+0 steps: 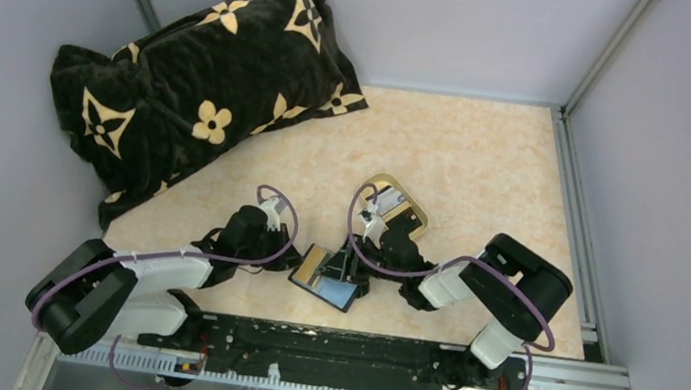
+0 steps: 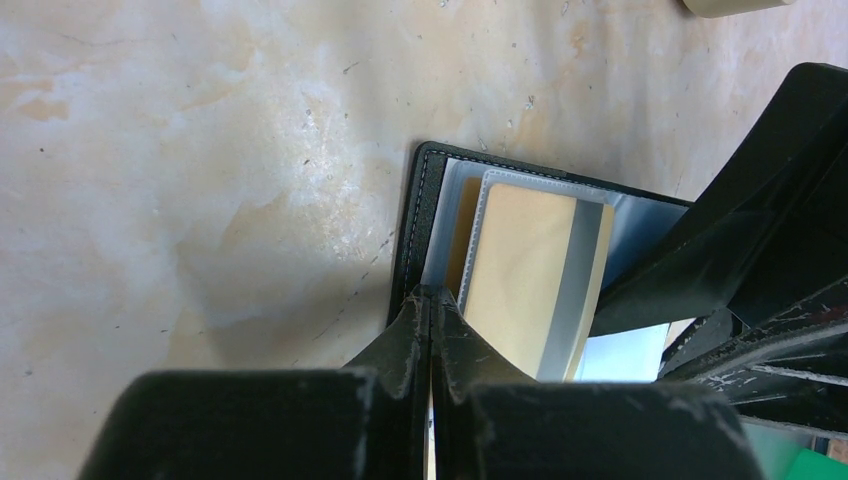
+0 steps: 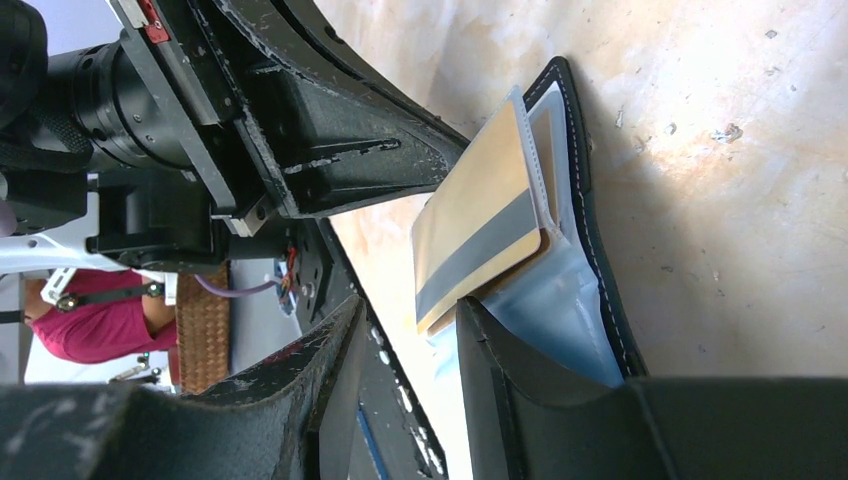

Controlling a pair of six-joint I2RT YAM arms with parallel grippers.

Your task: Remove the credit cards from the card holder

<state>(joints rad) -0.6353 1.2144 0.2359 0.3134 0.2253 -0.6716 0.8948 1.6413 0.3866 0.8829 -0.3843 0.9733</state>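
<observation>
The black card holder (image 1: 325,279) lies open on the table between my two grippers. An orange-yellow credit card (image 2: 520,270) with a grey stripe sticks partly out of its clear sleeve. A pale bluish panel (image 3: 560,310) shows beneath it. My left gripper (image 2: 430,298) is shut, its tips at the card holder's left edge (image 2: 412,240). My right gripper (image 3: 410,305) is open, one finger (image 3: 520,370) resting on the bluish panel, and the corner of the orange-yellow card (image 3: 480,225) reaches into the gap between the jaws. No other cards show clearly.
A gold-rimmed rectangular tray (image 1: 399,202) sits just behind the right gripper. A big black flowered pillow (image 1: 195,84) fills the back left. Grey walls enclose the table, and the black base rail (image 1: 331,350) runs along its near edge.
</observation>
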